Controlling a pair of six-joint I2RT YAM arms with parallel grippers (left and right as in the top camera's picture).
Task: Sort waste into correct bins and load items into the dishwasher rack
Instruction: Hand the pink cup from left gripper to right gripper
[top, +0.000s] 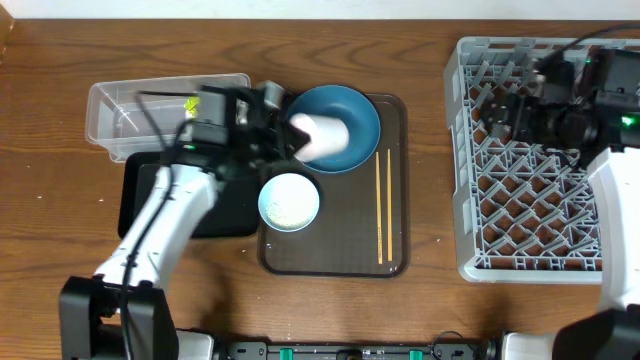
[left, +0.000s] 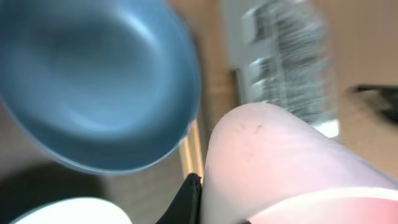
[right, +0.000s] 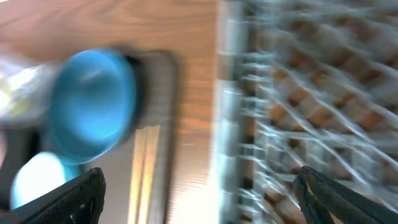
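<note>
Two arms: the left claw (top: 290, 132) pinches the pink cup (top: 325, 138), tipped sideways above the blue dish (top: 350, 105) toward the far edge of the bench (top: 60, 250). The rack (top: 462, 150) stands rightward at the right edge, beneath the spread right claw (right: 205, 199).

Sm pink cup (top: 322, 137) tilted over dk blue dish (top: 356, 107); pale bowl (top: 266, 203) beside.

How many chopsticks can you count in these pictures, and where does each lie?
2. One chopstick and a second chopstick lie side by side on the right part of the brown tray, right of the dark blue dish. None looks hidden.
</note>
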